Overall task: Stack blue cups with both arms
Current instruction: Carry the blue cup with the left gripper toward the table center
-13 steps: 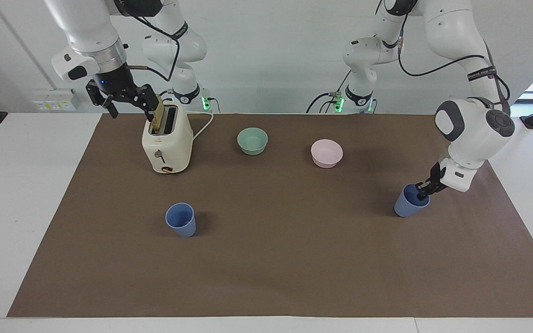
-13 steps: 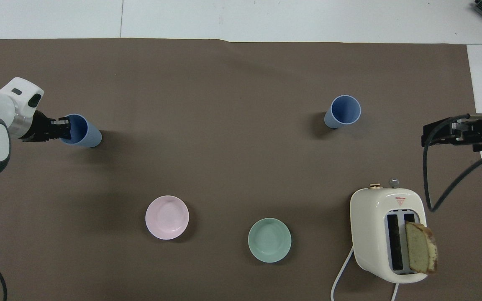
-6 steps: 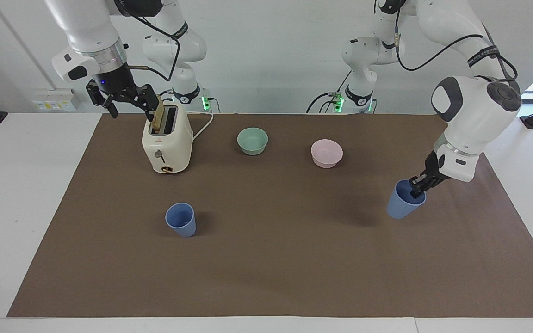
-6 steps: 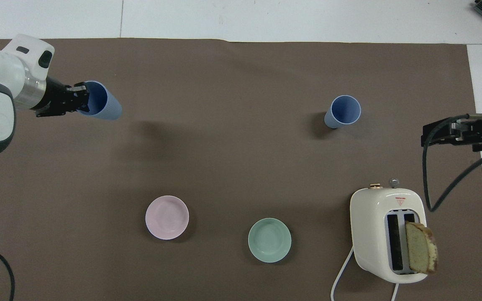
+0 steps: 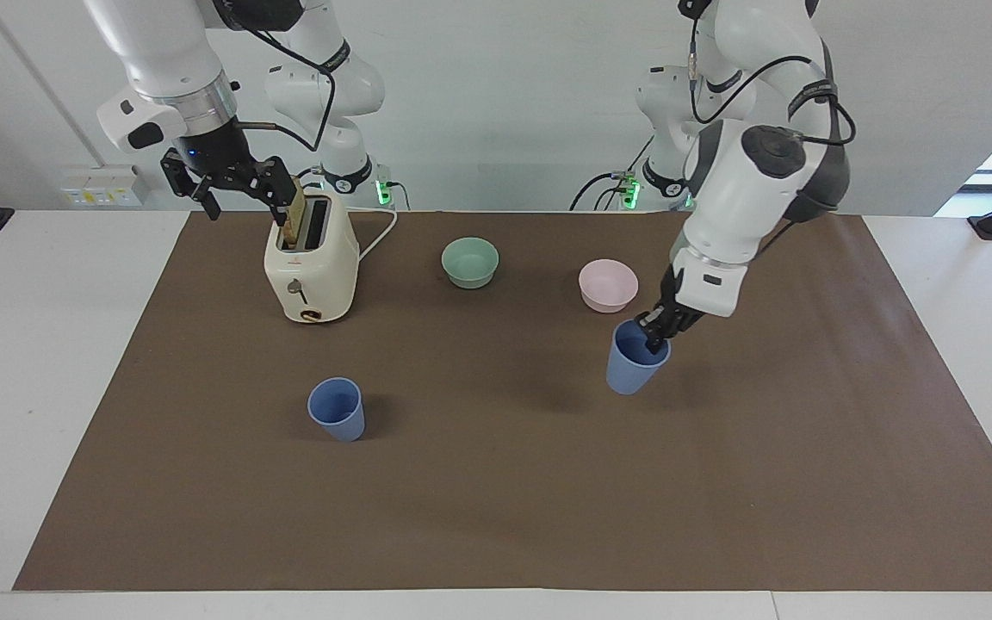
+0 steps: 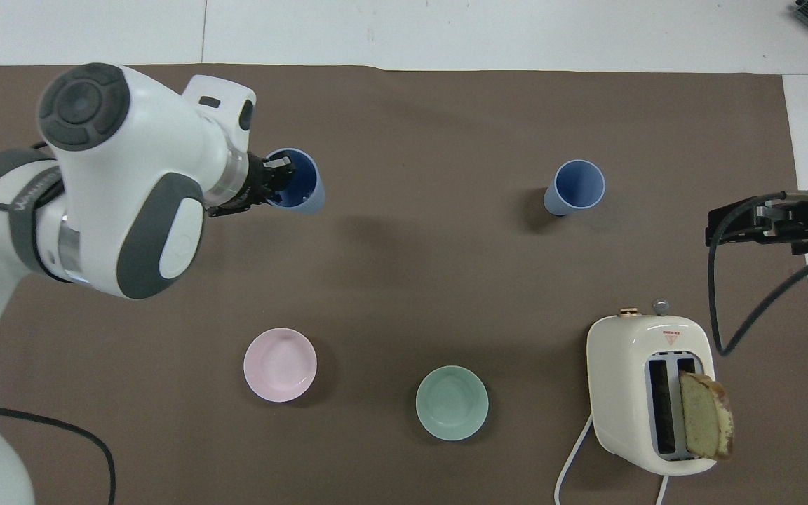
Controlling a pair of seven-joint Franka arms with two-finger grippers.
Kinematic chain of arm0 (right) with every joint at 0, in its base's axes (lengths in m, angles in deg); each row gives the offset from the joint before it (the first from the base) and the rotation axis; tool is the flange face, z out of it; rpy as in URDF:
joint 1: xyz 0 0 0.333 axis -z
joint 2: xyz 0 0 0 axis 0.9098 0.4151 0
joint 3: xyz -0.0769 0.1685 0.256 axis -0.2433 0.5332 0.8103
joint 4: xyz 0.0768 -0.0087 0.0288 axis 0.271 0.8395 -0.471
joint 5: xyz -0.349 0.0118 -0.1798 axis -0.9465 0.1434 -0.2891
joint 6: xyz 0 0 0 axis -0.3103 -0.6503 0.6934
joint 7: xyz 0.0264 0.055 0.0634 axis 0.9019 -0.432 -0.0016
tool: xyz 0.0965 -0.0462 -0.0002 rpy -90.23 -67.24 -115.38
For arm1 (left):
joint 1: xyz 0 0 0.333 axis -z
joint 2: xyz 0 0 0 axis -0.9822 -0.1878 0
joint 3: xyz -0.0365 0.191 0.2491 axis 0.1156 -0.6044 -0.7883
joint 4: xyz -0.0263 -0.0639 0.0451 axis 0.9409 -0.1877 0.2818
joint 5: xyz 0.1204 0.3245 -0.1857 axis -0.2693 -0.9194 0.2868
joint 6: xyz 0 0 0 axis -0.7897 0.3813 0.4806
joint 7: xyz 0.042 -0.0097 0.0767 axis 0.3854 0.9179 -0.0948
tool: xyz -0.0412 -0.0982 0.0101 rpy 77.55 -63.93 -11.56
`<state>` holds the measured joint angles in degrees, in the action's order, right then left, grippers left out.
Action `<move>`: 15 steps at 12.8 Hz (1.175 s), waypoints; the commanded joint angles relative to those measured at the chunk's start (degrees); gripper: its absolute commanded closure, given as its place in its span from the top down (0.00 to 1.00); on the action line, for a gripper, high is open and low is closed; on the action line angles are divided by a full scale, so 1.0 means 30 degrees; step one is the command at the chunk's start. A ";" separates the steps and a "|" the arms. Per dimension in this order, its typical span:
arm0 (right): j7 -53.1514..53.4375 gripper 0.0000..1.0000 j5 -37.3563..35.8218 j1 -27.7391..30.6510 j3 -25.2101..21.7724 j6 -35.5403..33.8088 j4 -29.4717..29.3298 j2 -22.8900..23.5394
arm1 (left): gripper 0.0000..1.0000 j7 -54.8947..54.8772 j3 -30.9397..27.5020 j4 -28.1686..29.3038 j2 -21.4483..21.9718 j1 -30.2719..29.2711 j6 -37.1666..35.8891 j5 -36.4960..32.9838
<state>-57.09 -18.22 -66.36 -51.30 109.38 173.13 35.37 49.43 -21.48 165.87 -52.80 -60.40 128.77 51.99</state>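
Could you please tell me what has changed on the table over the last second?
The left gripper, shut on one blue cup's rim, lifted it and carried it toward the other blue cup. That cup, both bowls, the toaster and the waiting right gripper stayed put.

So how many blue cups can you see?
2. One blue plastic cup stands on the brown mat, farther out than the toaster; the left gripper holds the other up by its rim.

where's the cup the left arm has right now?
The left gripper is shut on the rim of the carried blue cup, holding it tilted above the brown mat, over a spot well farther out than the pink bowl.
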 commanded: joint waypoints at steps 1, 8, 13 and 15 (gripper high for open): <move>-0.0466 1.00 -0.0014 0.0268 0.0123 0.0263 0.0375 -0.0359 | 0.00 0.1474 -0.0375 0.0560 -0.0390 0.1645 0.1096 -0.0097; -0.0437 1.00 -0.0014 0.0268 0.0152 0.0293 0.0346 -0.0329 | 0.00 0.1915 -0.0375 0.2086 -0.1619 0.2147 0.3734 -0.0068; -0.0466 1.00 -0.0014 0.0268 0.0123 0.0467 0.0346 -0.0300 | 0.00 0.2180 -0.0346 0.3227 -0.1474 0.2441 0.4409 -0.0068; -0.0466 1.00 -0.0014 0.0268 0.0123 0.0586 0.0346 -0.0300 | 0.00 0.2122 -0.0375 0.3258 -0.1474 0.2559 0.4468 -0.0068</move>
<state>-57.09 -18.22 -66.36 -51.31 109.96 173.13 35.37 54.95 -21.76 173.89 -58.41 -53.89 140.49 51.99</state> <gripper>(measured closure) 0.000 0.965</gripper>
